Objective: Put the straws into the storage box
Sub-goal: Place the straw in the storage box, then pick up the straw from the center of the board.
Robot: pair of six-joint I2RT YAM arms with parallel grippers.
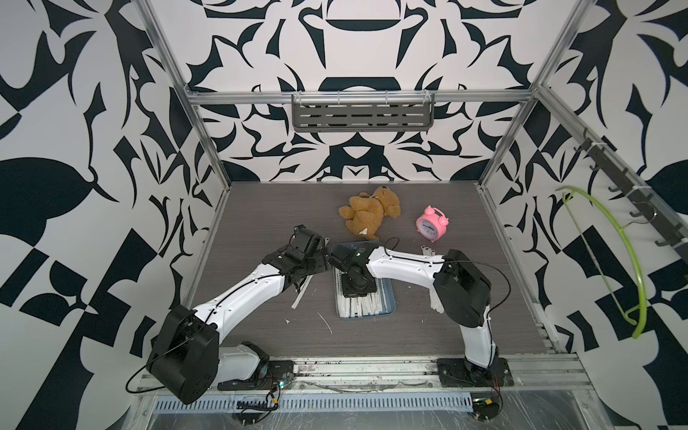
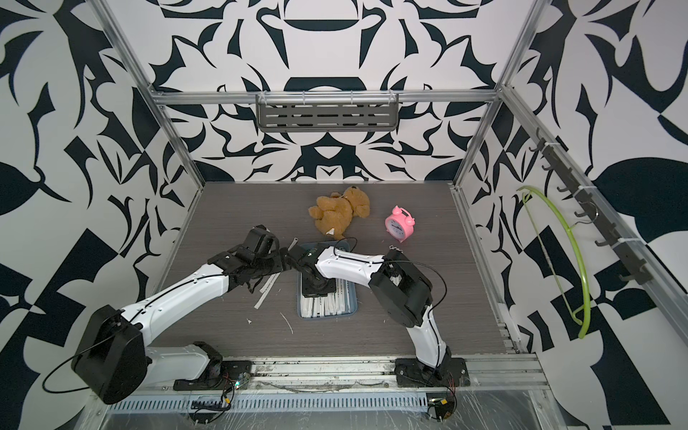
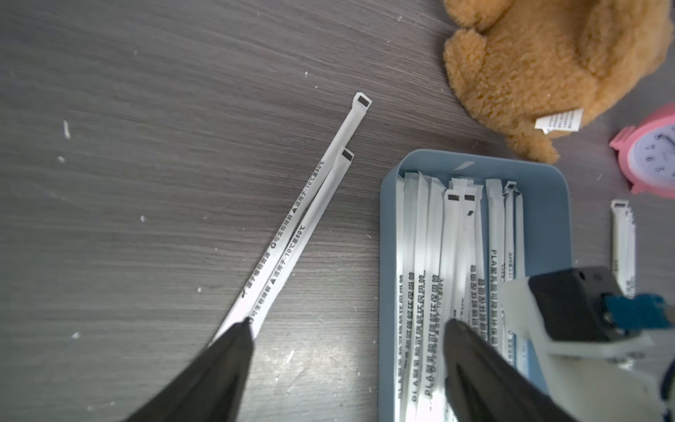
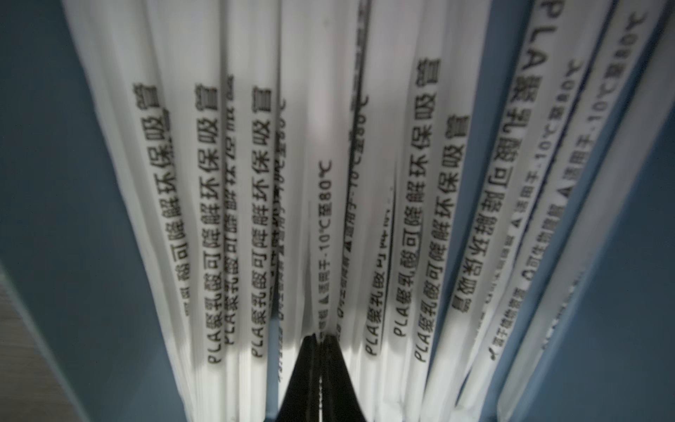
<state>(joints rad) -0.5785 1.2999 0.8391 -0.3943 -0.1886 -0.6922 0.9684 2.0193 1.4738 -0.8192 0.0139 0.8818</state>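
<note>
Left wrist: the left gripper (image 3: 350,323) gapes astride the storage box (image 3: 544,219) rim, beside two straws (image 3: 299,234). Inside it, the right gripper (image 4: 319,338) is pinched together.

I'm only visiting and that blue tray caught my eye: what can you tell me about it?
It's a shallow blue-grey plastic tray with rounded corners and a low rim, lying flat on the grey table. White paper-wrapped straws lie lengthwise inside, covering most of its floor. The right gripper, shut, points down among them. A teddy bear sits just beyond one short end.
</note>
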